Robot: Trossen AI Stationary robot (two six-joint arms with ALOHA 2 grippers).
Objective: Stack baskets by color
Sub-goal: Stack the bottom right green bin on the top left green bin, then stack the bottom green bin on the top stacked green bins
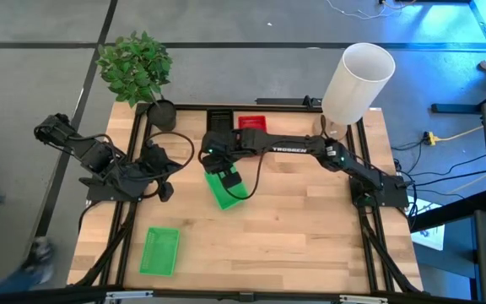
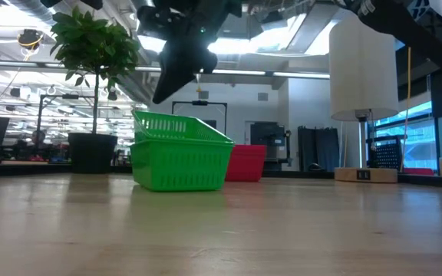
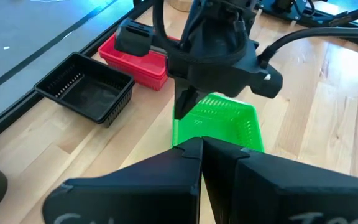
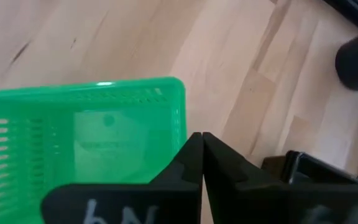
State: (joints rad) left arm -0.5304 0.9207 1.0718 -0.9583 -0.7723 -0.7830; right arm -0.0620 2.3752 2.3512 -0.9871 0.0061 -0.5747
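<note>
Two green baskets sat nested near the middle of your table (image 1: 310, 219) in the high view: the green stack (image 1: 224, 187) lay at a slant just below the centre, and in the low view its upper basket rested tilted inside the lower one, one end raised. Your right gripper (image 1: 226, 175) hung directly above that stack, its arm reaching in from the right edge of the frame. Its fingers (image 4: 197, 162) were pressed together with nothing between them, and in the low view the gripper was clear of the stack's rim, not touching it.

One more green basket (image 1: 159, 250) lay alone at the lower left of the high view, well apart from the stack. You had the red basket (image 1: 252, 123) at the upper centre, against the far edge of the table, and the black basket (image 1: 218, 120) just left of it; whether either was a single basket or several nested, the pictures did not tell.

Your left gripper (image 1: 164, 189) waited at the left side of the table, fingers closed tight on nothing, pointing toward the stack.

One plant (image 1: 136, 67) stood at the upper left corner, and the lampshade (image 1: 357, 80) at the upper right.
</note>
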